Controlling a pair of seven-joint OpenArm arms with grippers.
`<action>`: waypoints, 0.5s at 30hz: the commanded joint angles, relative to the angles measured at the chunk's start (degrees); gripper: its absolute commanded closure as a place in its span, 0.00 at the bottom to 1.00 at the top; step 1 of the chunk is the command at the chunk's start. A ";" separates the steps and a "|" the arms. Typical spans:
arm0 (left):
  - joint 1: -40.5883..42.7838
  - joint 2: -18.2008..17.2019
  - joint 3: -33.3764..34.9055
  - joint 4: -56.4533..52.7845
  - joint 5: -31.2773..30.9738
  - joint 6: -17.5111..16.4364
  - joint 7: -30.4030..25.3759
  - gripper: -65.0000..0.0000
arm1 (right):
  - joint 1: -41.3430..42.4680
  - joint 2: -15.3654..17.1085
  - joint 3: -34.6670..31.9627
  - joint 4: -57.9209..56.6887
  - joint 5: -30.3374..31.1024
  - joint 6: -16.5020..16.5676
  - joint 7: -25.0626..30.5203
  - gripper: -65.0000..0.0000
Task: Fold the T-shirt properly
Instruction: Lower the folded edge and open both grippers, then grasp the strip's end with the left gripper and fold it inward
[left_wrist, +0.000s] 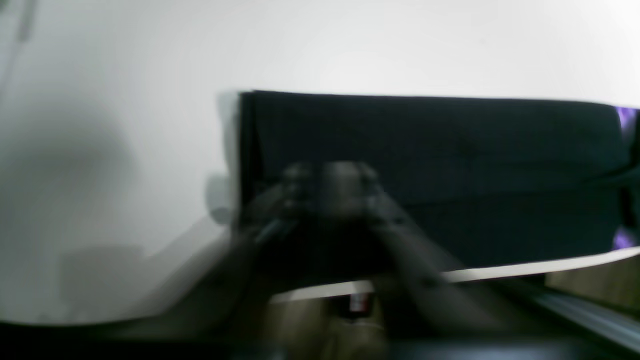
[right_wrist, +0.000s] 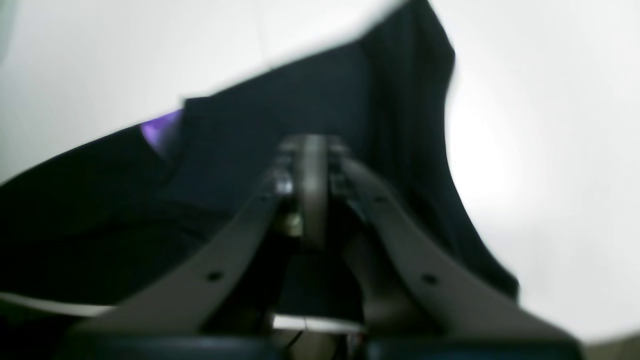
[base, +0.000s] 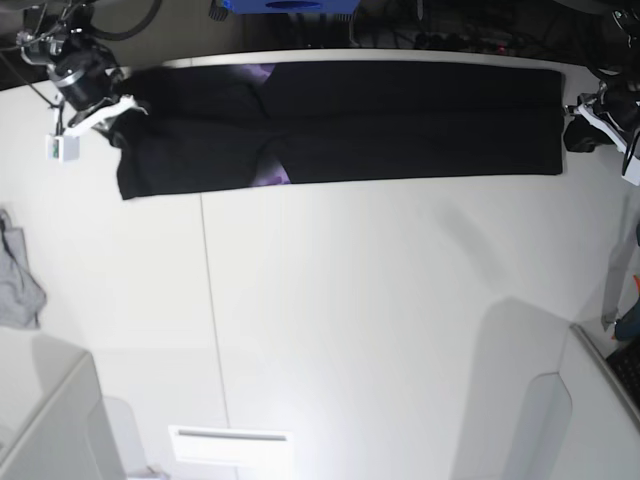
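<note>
The wide white flat table (base: 380, 320) fills the base view. Most of its surface toward the near side is bare, and a thin seam runs front to back on the left part. Open room is ample everywhere below the garment.

The large black short-sleeved cotton T-shirt (base: 400, 125) lies along the table's far edge as a long, narrow, folded band spanning nearly the full width. Its long near edge runs straight. Its far edge sits close to the table's far rim. Small patches of purple print (base: 268, 176) show at a fold left of centre. The end on the base view's left flares slightly wider and hangs lower than the rest.

A small crumpled light-grey cloth (base: 18, 280) rests at the table's left edge, well apart from the T-shirt.

My right hand (right_wrist: 310, 165) is at the band's end on the base view's left. Its two fingers converge to a narrow tip over black fabric; I cannot tell whether cloth is pinched between them.

My left hand (left_wrist: 330, 187) is at the opposite end, at the middle of the band's short edge. That view is heavily blurred, so I cannot tell whether its nearly closed fingers hold cloth.
</note>
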 joint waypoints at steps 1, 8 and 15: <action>0.02 -0.82 0.64 0.42 1.26 0.13 -0.90 1.00 | 0.38 0.33 0.16 0.49 0.83 1.09 -0.50 1.00; -5.25 5.07 9.17 -5.03 18.49 -0.13 -1.08 1.00 | 6.89 0.42 0.25 -8.48 0.57 1.17 -7.97 1.00; -9.83 6.30 14.09 -14.09 24.82 -0.13 -1.69 1.00 | 10.40 2.26 -0.10 -21.05 0.48 1.17 -7.53 1.00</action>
